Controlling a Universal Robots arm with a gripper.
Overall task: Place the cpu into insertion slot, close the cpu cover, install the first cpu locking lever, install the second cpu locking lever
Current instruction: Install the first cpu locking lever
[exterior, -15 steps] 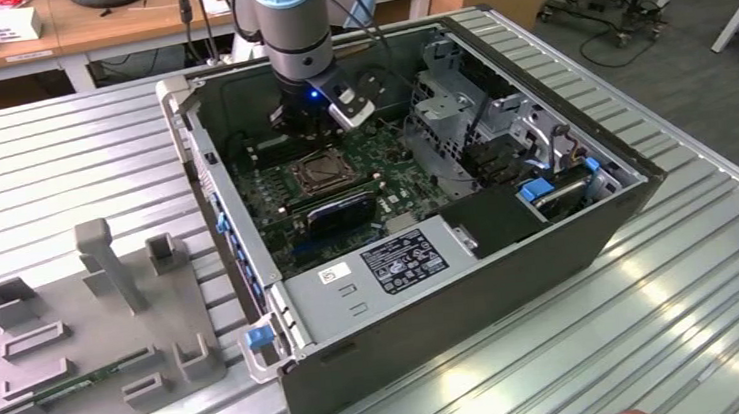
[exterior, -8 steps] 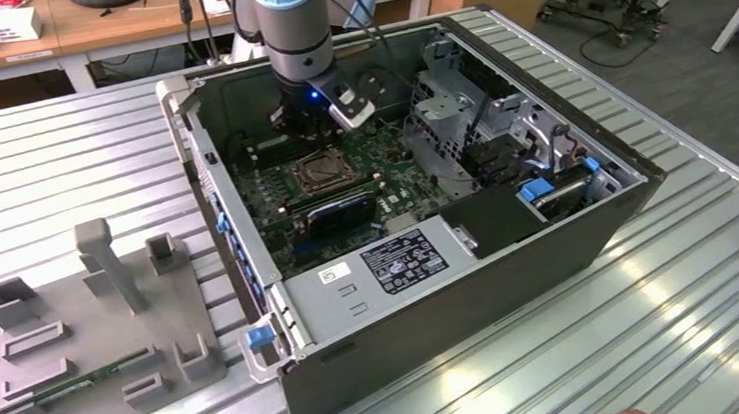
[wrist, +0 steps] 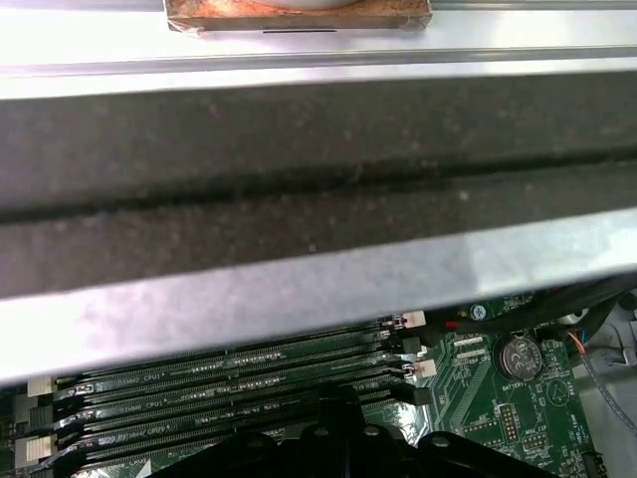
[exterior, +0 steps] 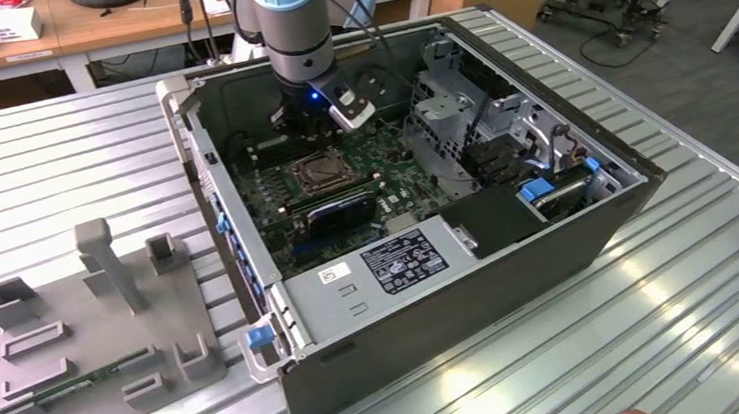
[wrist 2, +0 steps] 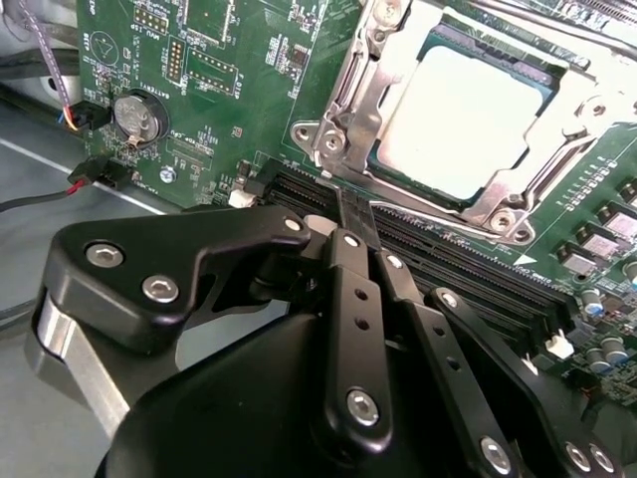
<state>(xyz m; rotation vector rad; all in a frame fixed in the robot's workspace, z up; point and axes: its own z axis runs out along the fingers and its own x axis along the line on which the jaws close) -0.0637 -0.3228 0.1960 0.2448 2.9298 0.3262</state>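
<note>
The cpu lies flat in the insertion slot on the green motherboard, its pale metal top showing. The silvery cpu cover is folded down around it, framing the chip through its window. Thin metal levers run along two sides of the frame. My gripper hangs just beside the socket, over the long black memory slots. Its black fingers are shut together with nothing between them. In the exterior view the gripper reaches down into the open computer case, just behind the socket.
The case wall rises close to the memory slots. A coin battery and red-black cables sit near the board's edge. A drive cage and power supply crowd the case. A grey fixture plate lies on the table at the exterior view's left.
</note>
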